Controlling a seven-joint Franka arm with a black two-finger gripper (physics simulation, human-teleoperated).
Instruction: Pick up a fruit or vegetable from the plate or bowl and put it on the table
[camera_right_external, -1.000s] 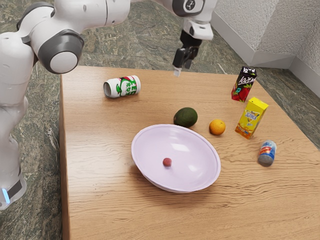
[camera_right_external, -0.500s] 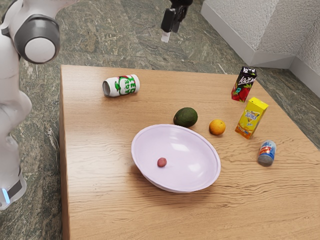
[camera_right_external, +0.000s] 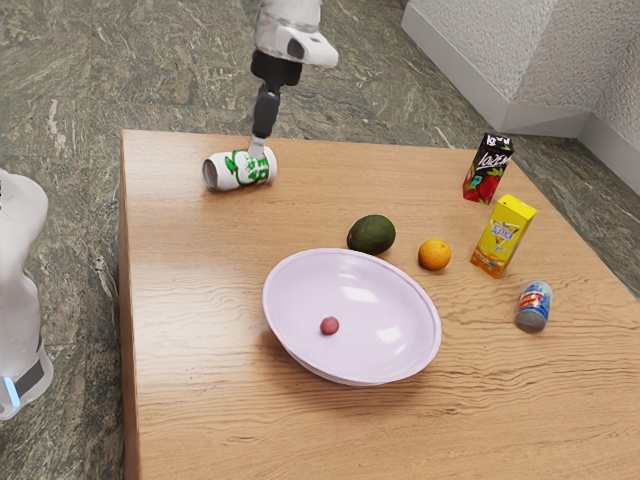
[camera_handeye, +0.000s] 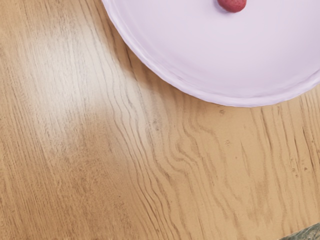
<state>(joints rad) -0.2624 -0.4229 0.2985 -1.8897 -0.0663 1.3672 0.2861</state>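
One red fruit in the bowl, with the hand off to the side

The small red fruit (camera_right_external: 330, 326) lies low in the lilac bowl (camera_right_external: 380, 330), probably because the curved sides guide it there. The bowl sits towards the middle of the worktop (camera_right_external: 200, 300), leaving bare wood along the near edge for setting the fruit down. An avocado (camera_right_external: 371, 235) and an orange (camera_right_external: 434, 254) rest outside the bowl, so neither suits this job.

From where I stand, the hand (camera_right_external: 257, 148) points down by the tipped can (camera_right_external: 228, 171), near the worktop's far-left corner in the exterior view. I can't tell how far open it is; I see nothing held. It needs to come over the bowl, then descend gently, lest the fruit roll.
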